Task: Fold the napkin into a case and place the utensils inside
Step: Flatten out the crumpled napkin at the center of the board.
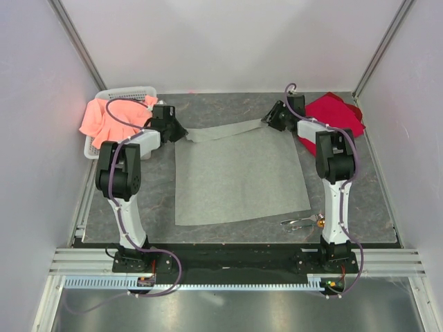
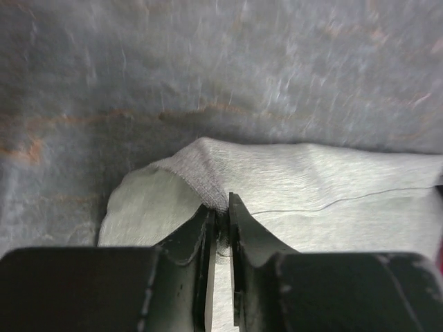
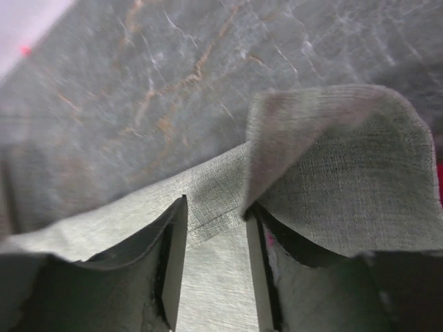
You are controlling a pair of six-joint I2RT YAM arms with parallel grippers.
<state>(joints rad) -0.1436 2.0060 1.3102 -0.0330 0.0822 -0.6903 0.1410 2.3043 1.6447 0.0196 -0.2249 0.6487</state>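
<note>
Grey marbled counter between white walls, and we started at the upper left of the frame, where the salmon-orange cloth spilled from a white basket, out of play. Just right of it the left end effector sat at the far left corner of the napkin, jaws pinched together on a raised pucker of that corner, a solid bite. The napkin itself lay spread flat across the middle of the counter, its far edge turned over in a narrow strip.

Across to the upper right, the right end effector was at the other far corner, jaws apart, cloth lying in the gap and a flap curling over one side. No grip there, as far as the wrist view showed.

So the fold was only beginning, by my reading. To do it well, the right side needed to clamp before anything lifted. Then both corners had to travel toward the near edge level and together, cloth taut, so the crease ran straight.

The red cloth sat just beyond, and the utensils waited at the lower right, just off the napkin's near corner, worth steering clear of.
</note>
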